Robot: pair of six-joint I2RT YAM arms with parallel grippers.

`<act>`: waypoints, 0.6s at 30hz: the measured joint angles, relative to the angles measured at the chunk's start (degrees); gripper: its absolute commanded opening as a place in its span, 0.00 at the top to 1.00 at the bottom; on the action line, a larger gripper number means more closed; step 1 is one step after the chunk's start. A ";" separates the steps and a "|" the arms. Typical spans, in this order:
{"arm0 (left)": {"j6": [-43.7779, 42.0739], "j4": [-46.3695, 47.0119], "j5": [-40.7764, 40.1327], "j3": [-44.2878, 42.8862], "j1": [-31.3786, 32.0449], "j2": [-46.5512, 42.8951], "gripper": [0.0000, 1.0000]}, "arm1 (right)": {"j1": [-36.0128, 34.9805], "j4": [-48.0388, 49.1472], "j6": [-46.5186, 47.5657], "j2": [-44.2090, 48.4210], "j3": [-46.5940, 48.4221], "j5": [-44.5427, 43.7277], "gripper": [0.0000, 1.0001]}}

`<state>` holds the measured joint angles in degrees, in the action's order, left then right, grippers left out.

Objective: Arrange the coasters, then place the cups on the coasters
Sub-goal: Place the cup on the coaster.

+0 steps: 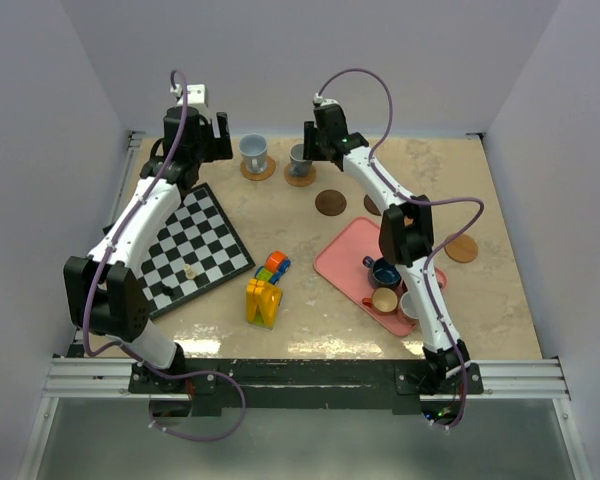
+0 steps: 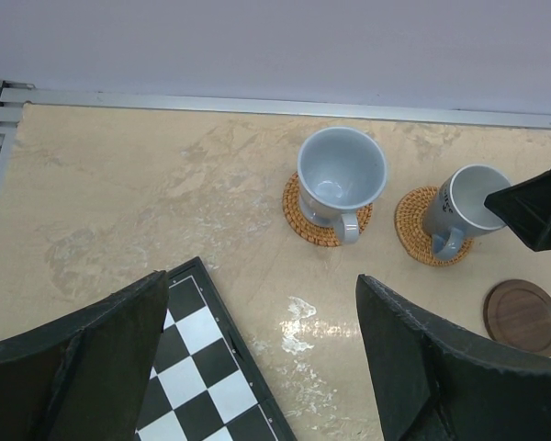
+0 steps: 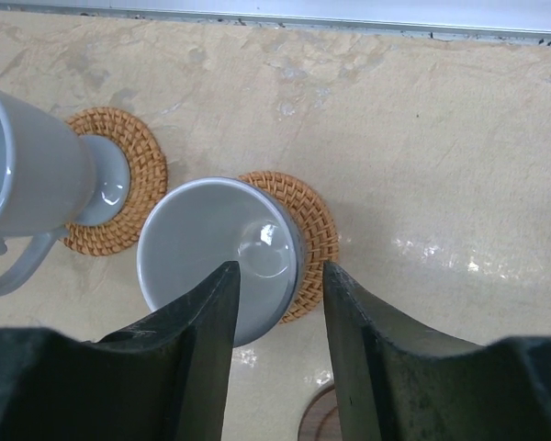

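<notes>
Jaws of both arms are shown apart.

Top view: L gripper point(image 1: 208, 128) is held wide w/ nothing between, hovering at the far left beyond the chessboard point(image 1: 195, 250). R gripper point(image 1: 308, 148) is lowered onto the right pale cup point(image 1: 300, 158), which is set on a woven coaster point(image 1: 300, 180). Just beside it, the left pale cup point(image 1: 253, 150) is set on its own coaster point(image 1: 257, 171). Both pairs are lined up near the far wall, prob. to start a row. A dark coaster point(image 1: 329, 203) lies bare nearby; a tan coaster point(image 1: 461, 248) lies well apart at right. More cups, incl. a navy cup point(image 1: 385, 270) and a tan cup point(image 1: 383, 300), are left on the pink tray point(image 1: 340, 250).

L wrist view: both pale cups are seen upright, handles toward the arms. Bare tabletop point(image 2: 119, 202) is left between chessboard corner and cups, so approach room is judged ample. The far rail point(image 2: 257, 106) runs close behind the cups, so little room is left there.

R wrist view: the cup's rim is straddled, one finger point(image 3: 216, 303) inside the mouth, the other outside, w/ gaps visible, so no clamp is made. A rim hold is judged the reason for this pose, and a straight lift looks unobstructed. The dark coaster's edge is glimpsed just below.
</notes>
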<state>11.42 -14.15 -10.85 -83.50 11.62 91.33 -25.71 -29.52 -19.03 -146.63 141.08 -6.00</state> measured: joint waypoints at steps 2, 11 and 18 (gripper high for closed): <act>0.00 -0.02 0.02 0.04 0.00 -0.07 0.13 | 0.00 0.66 -0.02 0.00 -0.04 0.46 0.57; 0.02 0.24 0.17 0.79 0.00 -0.17 0.13 | 0.00 2.40 -0.24 0.09 -1.22 2.05 0.73; 0.02 0.28 0.20 0.81 0.00 -0.17 0.13 | 0.00 3.91 -0.04 0.09 -1.88 2.54 0.77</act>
<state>11.44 -13.87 -10.66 -82.70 11.62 91.15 -25.71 -25.61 -19.07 -146.54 139.20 -3.46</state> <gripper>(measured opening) 0.872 0.242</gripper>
